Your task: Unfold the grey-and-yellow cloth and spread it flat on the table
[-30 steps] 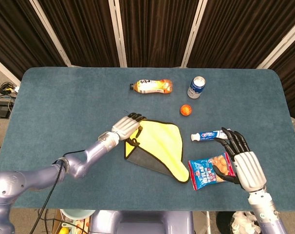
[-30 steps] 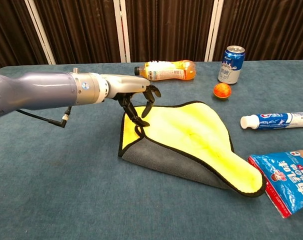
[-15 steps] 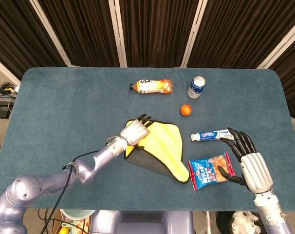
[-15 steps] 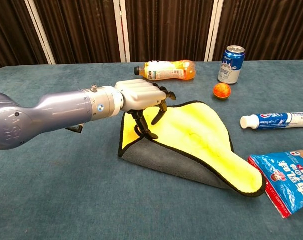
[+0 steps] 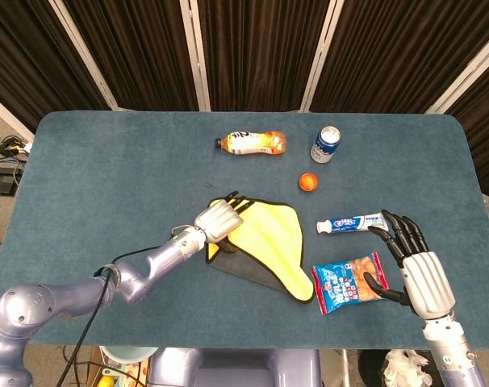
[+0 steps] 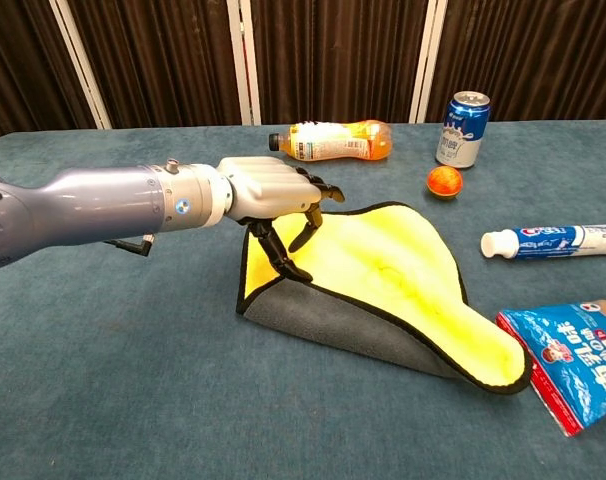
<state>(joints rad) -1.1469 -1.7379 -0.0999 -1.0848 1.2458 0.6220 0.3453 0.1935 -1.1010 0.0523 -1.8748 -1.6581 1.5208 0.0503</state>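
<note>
Snack packet: one, blue and red [image 5: 348, 284], lower right of the head view, nearest the front edge; its left end lies just beside the cloth's lower corner.
Right hand: one [image 5: 414, 270], lower right of the head view, beside the packet; fingers spread apart and released, holding nothing; outside the chest view.
Cloth: one, grey and yellow [image 6: 383, 270], centre of both views, folded over with the yellow face up and the grey layer showing along the near left edge; black trim around the border.
Left hand: one [image 6: 268, 195], reaching in from the lower left; fingers curled downward over the cloth's left corner, the dark fingertips [image 6: 295, 272] at the yellow edge. They do not grasp the fabric.
Toothpaste tube: one [image 5: 351, 222], right of the cloth, lying flat, cap toward the cloth.
Orange ball: one [image 6: 444, 181], small, beyond the cloth's far corner.
Can: one, blue and white [image 6: 462, 128], upright, upper right of centre.
Bottle: one, orange drink [image 5: 251, 143], lying on its side, cap pointing left, far centre.
Surface: table [image 5: 99, 177] covered in blue-green felt, rounded far corners.
Room: dark curtains [image 5: 252, 48] with pale upright rails behind the far edge.
Open room: the table's left half and far left corner are bare felt; the right side is crowded.
</note>
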